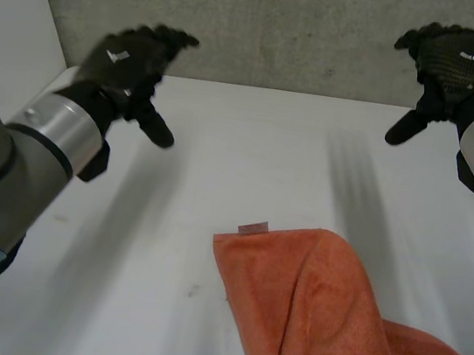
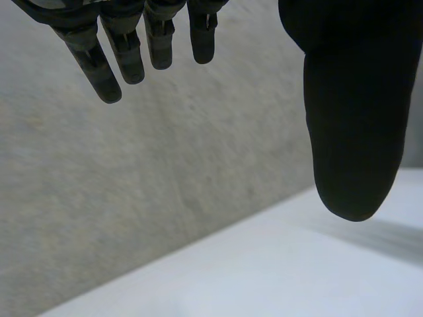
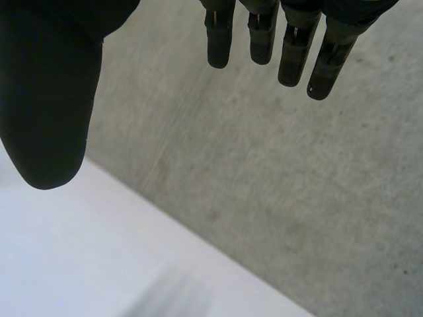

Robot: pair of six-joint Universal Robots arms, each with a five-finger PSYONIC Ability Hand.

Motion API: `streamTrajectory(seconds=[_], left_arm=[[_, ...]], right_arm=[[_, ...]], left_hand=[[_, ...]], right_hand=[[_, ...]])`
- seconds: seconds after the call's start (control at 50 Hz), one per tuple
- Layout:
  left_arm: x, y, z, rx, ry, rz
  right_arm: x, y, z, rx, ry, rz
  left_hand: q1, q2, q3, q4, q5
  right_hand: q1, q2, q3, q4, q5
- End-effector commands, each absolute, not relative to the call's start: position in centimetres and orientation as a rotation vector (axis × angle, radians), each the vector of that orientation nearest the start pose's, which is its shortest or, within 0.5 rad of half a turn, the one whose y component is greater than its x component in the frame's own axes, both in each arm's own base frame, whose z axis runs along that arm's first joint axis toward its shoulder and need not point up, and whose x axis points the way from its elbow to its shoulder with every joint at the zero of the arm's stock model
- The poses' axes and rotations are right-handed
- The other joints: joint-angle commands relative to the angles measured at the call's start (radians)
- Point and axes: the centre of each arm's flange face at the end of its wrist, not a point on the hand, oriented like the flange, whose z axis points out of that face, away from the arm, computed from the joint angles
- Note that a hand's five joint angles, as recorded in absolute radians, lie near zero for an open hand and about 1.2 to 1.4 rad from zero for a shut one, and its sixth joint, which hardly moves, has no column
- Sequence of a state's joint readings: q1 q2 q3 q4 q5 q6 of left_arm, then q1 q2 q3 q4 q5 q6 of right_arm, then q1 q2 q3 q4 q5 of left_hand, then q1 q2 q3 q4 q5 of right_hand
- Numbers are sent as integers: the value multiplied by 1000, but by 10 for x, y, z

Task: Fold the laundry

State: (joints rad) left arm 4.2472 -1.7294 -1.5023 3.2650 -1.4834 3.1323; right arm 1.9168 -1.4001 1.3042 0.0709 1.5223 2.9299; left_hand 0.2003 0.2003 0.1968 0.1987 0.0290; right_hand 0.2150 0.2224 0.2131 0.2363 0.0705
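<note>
Head view with both wrist views. An orange towel (image 1: 331, 323) lies crumpled on the white table (image 1: 226, 132), on the robot's right half and close to the robot. One edge is folded over the rest into a thick roll. The near side of the towel runs out of the head view, so its full outline and the number of layers cannot be told. A small pale label tab (image 1: 254, 228) sticks out from the towel's far left corner; any print on it is too small to read.

The left hand (image 1: 134, 61) hangs in the air beyond the towel and well to its left, apart from it and above the table. In the left wrist view its fingers (image 2: 132, 53) hang nearly straight and spread, the thumb (image 2: 353, 119) stands wide of them, and nothing is held. The left arm (image 1: 39, 141) is cut off where it leaves the head view.

The right hand (image 1: 461, 59) hangs beyond the towel and to its right, likewise well clear of it. In the right wrist view its fingers (image 3: 291, 46) are relaxed and spread, the thumb (image 3: 49, 99) is set wide apart, and the hand is empty. The upper parts of both hands are cut off in the wrist views.

Beyond the towel, the table ends at a grey concrete wall (image 1: 285, 25), which stands behind both hands' fingertips.
</note>
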Motion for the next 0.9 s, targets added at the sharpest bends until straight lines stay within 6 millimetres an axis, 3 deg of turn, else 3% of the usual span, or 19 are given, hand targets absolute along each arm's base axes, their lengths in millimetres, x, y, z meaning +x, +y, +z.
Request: streamTrajectory(seconds=[0.02, 0.04, 0.08, 0.1, 0.14, 0.22, 0.36, 0.44, 0.56, 0.74, 0.9], left_arm=[[-309, -215, 238, 1165, 2427, -2255], [-309, -215, 238, 1166, 2427, -2255], [-320, -190, 216, 1380, 2395, -2149], [-321, -189, 216, 1381, 2394, -2149], [-324, -173, 192, 1526, 2388, -2037], [-325, -160, 173, 1636, 2402, -1945], [-332, -138, 142, 1797, 2458, -1804], [-332, -137, 135, 1809, 2472, -1775], [-335, -137, 131, 1812, 2461, -1794], [-342, -141, 127, 1807, 2417, -1873], [-346, -135, 121, 1844, 2419, -1854]], right_arm=[[240, -265, 310, -834, 2206, -2006], [239, -262, 302, -869, 2259, -1941], [239, -257, 294, -897, 2303, -1868], [238, -251, 285, -926, 2345, -1788], [237, -245, 275, -959, 2370, -1711], [237, -228, 250, -1083, 2378, -1513], [233, -202, 234, -1143, 2357, -1387], [226, -181, 215, -1152, 2395, -1286], [222, -167, 195, -1156, 2413, -1243], [216, -164, 188, -1132, 2420, -1273], [213, -164, 184, -1119, 2420, -1295]], left_hand=[[43, 43, 46, 44, 39], [43, 43, 46, 44, 39], [43, 43, 46, 44, 39], [43, 43, 46, 44, 39], [43, 43, 46, 44, 39], [43, 43, 46, 44, 39], [57, 57, 61, 59, 54], [95, 95, 99, 97, 92], [218, 218, 222, 220, 215], [389, 389, 392, 390, 386], [398, 398, 401, 399, 395]], right_hand=[[-40, -48, -39, -62, -70], [-40, -48, -39, -62, -70], [-40, -48, -39, -62, -70], [-40, -48, -39, -62, -70], [-40, -48, -39, -62, -70], [-40, -48, -39, -62, -70], [-36, -44, -34, -57, -66], [-39, -46, -37, -60, -69], [-36, -44, -34, -57, -66], [26, 18, 27, 4, -4], [181, 174, 183, 160, 151]])
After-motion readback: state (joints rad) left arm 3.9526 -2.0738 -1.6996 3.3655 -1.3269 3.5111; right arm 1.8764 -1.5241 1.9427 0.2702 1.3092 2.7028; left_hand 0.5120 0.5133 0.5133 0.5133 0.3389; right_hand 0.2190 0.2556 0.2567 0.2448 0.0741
